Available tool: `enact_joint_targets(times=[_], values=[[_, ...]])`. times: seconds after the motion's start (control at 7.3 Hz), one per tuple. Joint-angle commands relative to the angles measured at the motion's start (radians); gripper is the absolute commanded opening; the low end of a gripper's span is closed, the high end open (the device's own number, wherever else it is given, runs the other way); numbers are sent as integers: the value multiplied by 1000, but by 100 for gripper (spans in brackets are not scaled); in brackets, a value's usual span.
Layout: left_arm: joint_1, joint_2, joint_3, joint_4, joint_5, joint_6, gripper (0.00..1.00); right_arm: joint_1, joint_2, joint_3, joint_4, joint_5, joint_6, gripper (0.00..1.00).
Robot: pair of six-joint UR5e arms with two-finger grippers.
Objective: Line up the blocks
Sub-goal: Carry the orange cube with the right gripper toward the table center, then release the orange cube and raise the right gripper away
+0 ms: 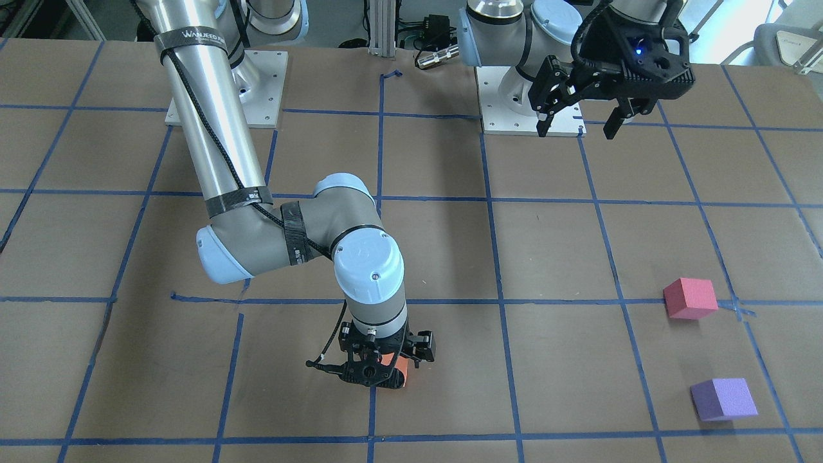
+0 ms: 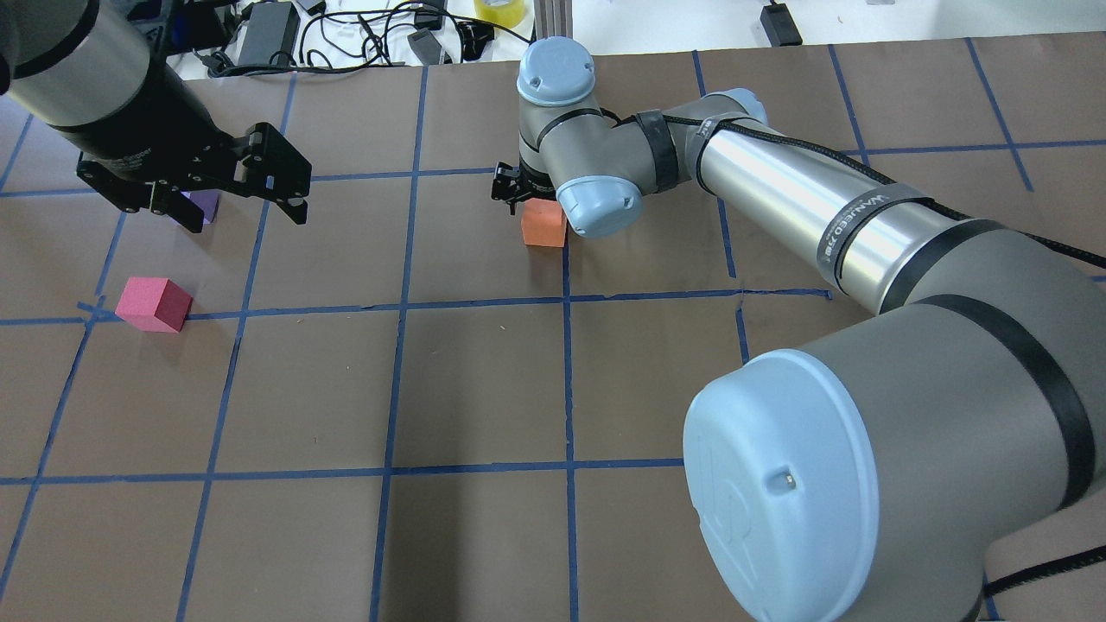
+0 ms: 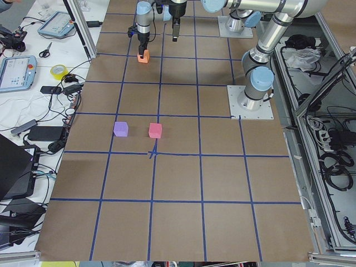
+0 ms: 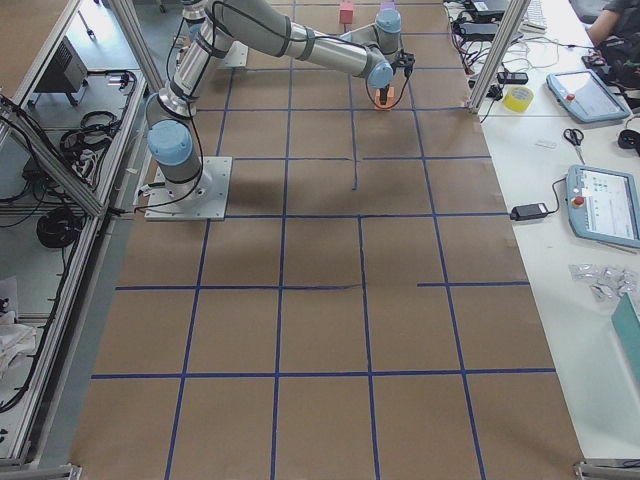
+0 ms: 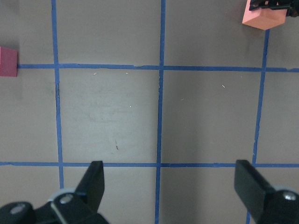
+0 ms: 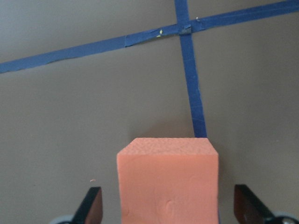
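Observation:
The orange block [image 1: 400, 373] rests on the table at mid far side and also shows in the overhead view [image 2: 544, 225]. My right gripper [image 1: 384, 374] is lowered around it. In the right wrist view the orange block [image 6: 168, 182] sits between the fingers [image 6: 92, 205], with gaps on both sides, so the gripper is open. My left gripper [image 2: 242, 212] is open and empty, raised above the table. The purple block [image 1: 723, 399] is partly hidden behind it in the overhead view [image 2: 206, 206]. The pinkish-red block [image 2: 155, 304] lies a little nearer the robot.
The brown table surface [image 2: 475, 389] carries a grid of blue tape. The right arm's elbow [image 2: 829, 484] fills the overhead view's lower right. Cables and devices [image 2: 346, 34] lie beyond the far edge.

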State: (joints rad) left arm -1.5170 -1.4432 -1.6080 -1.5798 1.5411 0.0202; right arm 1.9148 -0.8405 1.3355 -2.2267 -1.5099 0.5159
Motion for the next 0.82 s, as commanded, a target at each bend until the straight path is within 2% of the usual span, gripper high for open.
enact_joint_targets(times=[0.0, 0.14, 0.41, 0.55, 0.68], values=[[-2, -5, -6, 7, 1, -5, 100, 3, -67, 2, 22, 11, -5, 100], [-2, -9, -6, 10, -2, 0, 100, -9, -140, 4, 95, 13, -20, 100], [-2, -8, -6, 7, -3, 6, 100, -43, -263, 8, 253, -1, -171, 100], [-14, -12, -4, 4, -4, 9, 100, -100, -296, 8, 331, -1, -277, 100], [-49, -43, -3, 62, -4, 10, 100, -159, -340, 10, 399, -1, -428, 100]])
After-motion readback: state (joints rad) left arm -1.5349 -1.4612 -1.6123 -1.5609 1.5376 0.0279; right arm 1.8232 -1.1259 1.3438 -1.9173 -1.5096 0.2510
